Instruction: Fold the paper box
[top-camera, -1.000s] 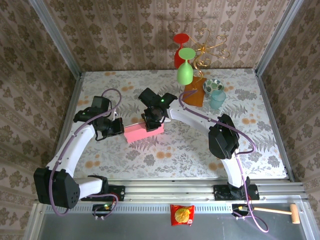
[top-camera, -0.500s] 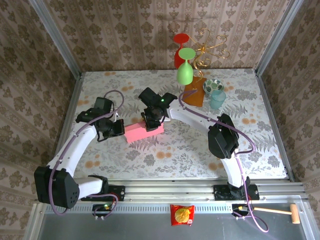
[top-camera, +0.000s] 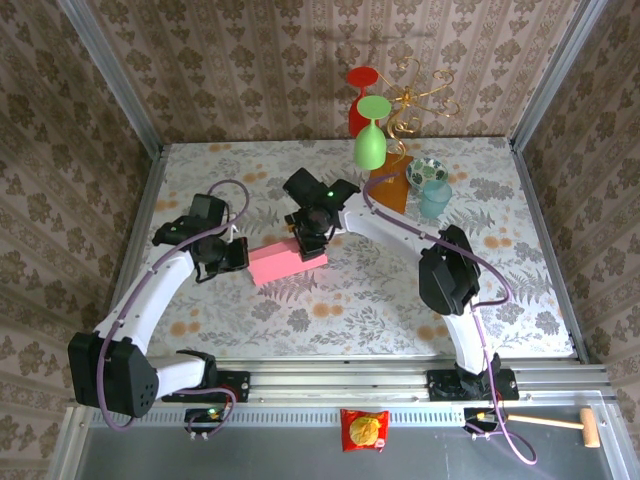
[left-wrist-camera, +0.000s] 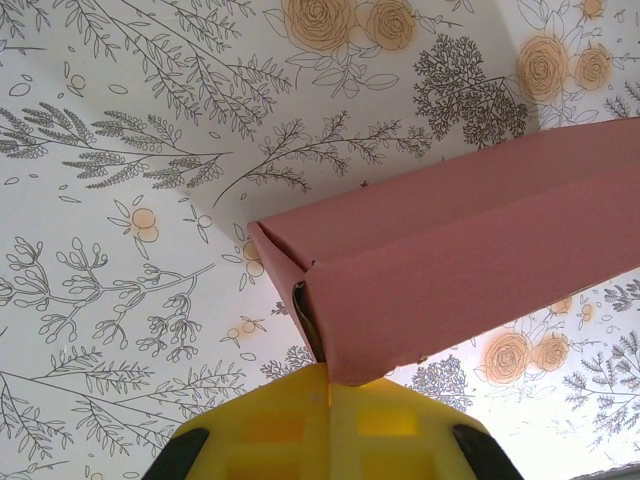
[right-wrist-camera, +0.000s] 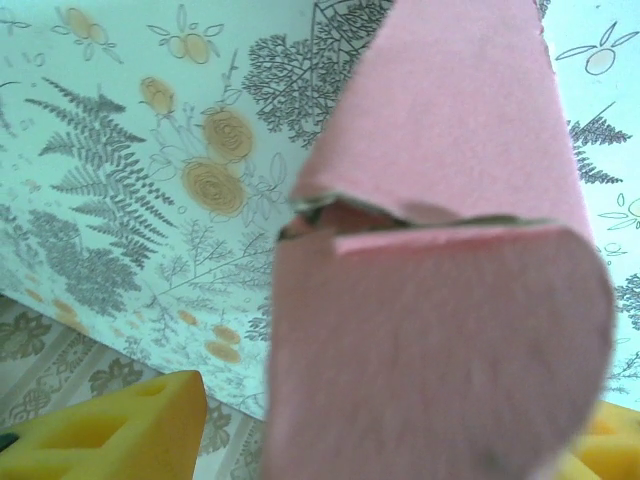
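The pink paper box (top-camera: 285, 263) is folded into a long closed block and held by my left gripper in the air above the flowered table, left of centre. My left gripper (top-camera: 238, 257) is at its left end. In the left wrist view its yellow fingers (left-wrist-camera: 330, 400) are pressed together, shut, with the box's (left-wrist-camera: 470, 270) corner held between their tips. My right gripper (top-camera: 308, 243) hovers over the box's right end. In the right wrist view the box's end flap (right-wrist-camera: 440, 330) stands between the widely spread yellow fingers (right-wrist-camera: 110, 430), with a gap on the left side; the right gripper (right-wrist-camera: 360, 425) is open.
At the back right stand a brown-orange booklet (top-camera: 388, 190), a green glass (top-camera: 370, 146), a red glass (top-camera: 360, 100), a teal cup (top-camera: 435, 198), a small bowl (top-camera: 428, 170) and a gold wire stand (top-camera: 418, 95). A snack packet (top-camera: 364, 430) and a wooden mallet (top-camera: 560, 423) lie on the front ledge.
The right gripper has shifted slightly back and to the right over the box's end. The left gripper stays at the left end, and the box has hardly moved.
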